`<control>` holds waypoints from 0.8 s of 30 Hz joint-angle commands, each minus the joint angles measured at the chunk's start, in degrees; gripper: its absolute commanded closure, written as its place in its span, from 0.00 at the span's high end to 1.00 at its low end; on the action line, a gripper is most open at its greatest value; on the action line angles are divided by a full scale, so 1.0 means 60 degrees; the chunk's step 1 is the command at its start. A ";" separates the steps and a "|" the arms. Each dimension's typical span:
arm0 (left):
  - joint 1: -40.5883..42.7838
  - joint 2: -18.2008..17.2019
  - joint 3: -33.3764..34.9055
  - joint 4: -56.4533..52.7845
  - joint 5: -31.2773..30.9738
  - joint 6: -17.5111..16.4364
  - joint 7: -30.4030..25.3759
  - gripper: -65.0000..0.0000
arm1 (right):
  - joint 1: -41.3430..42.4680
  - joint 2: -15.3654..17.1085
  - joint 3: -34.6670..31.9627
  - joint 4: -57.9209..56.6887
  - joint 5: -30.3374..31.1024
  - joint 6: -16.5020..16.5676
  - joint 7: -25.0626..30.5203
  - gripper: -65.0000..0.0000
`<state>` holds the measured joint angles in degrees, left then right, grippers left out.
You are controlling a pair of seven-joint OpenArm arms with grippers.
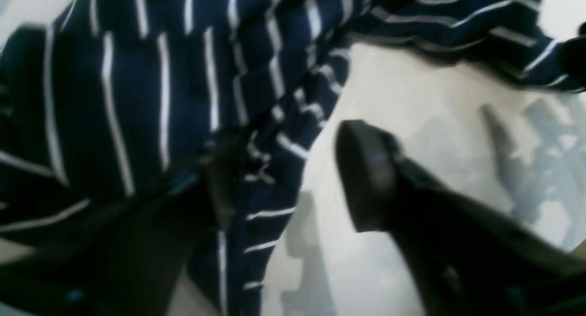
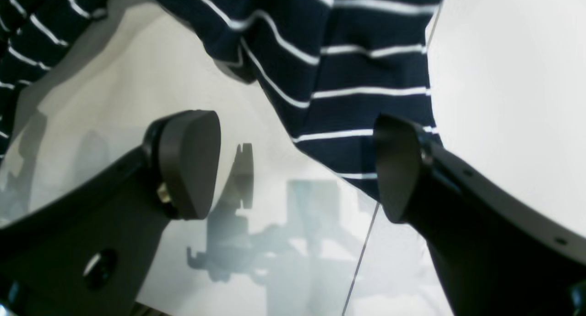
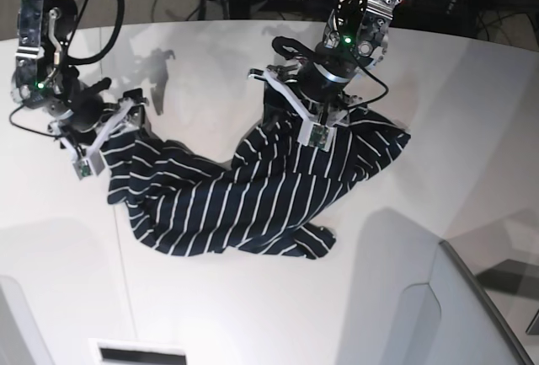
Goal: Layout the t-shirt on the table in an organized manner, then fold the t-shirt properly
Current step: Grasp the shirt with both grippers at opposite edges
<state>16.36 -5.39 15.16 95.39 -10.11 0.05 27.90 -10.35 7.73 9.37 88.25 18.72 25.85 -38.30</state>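
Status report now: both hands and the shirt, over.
Right hand open, empty. Left hand at the shirt, grip unclear. Shirt crumpled on table. Nothing in the way.

Left wrist view blurred only at the near fingers. Left tool (image 1: 293,178) only half readable — one finger (image 1: 366,174) clear against the worktop (image 1: 435,100), the other lost at 9 o'clock among dark folds of the t-shirt (image 1: 151,91); grip on cloth impossible to judge. T-shirt cropped at 12 o'clock in both wrist views. Fingertips too small to tell in the base view.

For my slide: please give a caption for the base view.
Two arms spread a crumpled striped t-shirt on a white table.
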 commanded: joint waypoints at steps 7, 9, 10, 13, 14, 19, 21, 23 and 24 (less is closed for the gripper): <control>-0.0111 -0.0018 -0.0043 -0.0478 0.0080 0.0071 -0.1243 0.60 | 0.0179 0.0068 -0.0044 -0.0005 0.0111 0.0022 0.0194 0.76; -0.0243 -0.0003 -0.0043 -0.0830 0.0080 0.0335 -0.1434 0.60 | 0.0179 0.0068 -0.0044 -0.0005 0.0111 0.0022 0.0194 0.76; -0.0346 -0.0003 -0.0028 -0.0947 0.0095 0.0628 -0.1419 0.60 | 0.0179 0.0053 -0.0044 -0.0005 0.0111 0.0022 0.0194 0.76; -0.0419 -0.0076 0.0089 -0.0947 0.0095 0.1654 -0.1419 0.60 | 0.0179 0.0068 -0.0044 -0.0019 0.0111 0.0022 0.0194 0.76; -0.0434 -0.0091 0.0074 -0.0903 0.0095 0.1786 -0.1405 0.60 | 0.0179 0.0068 -0.0044 -0.0063 0.0111 0.0022 0.0194 0.76; -0.0522 -0.0091 -0.0013 -0.1152 0.0095 0.1844 -0.1361 0.60 | 0.0179 0.0068 -0.0044 -0.0459 0.0111 0.0022 0.0194 0.76; -0.0668 -0.0091 0.0089 -0.1533 0.0095 0.1844 -0.1361 0.60 | 0.0194 0.0068 -0.0044 -0.0532 0.0111 0.0022 0.0194 0.76; -0.0683 -0.0076 0.0089 -0.1914 0.0095 0.1844 -0.1361 0.59 | 0.0194 0.0068 -0.0044 -0.0547 0.0111 0.0022 0.0194 0.76; -0.0727 -0.0076 0.0089 -0.2002 0.0095 0.1844 -0.1361 0.59 | 0.0194 0.0068 -0.0015 -0.0547 0.0111 0.0022 0.0194 0.76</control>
<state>12.40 -5.89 15.75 82.50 -9.45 10.74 20.64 -9.85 7.57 9.02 84.18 18.70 25.71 -38.26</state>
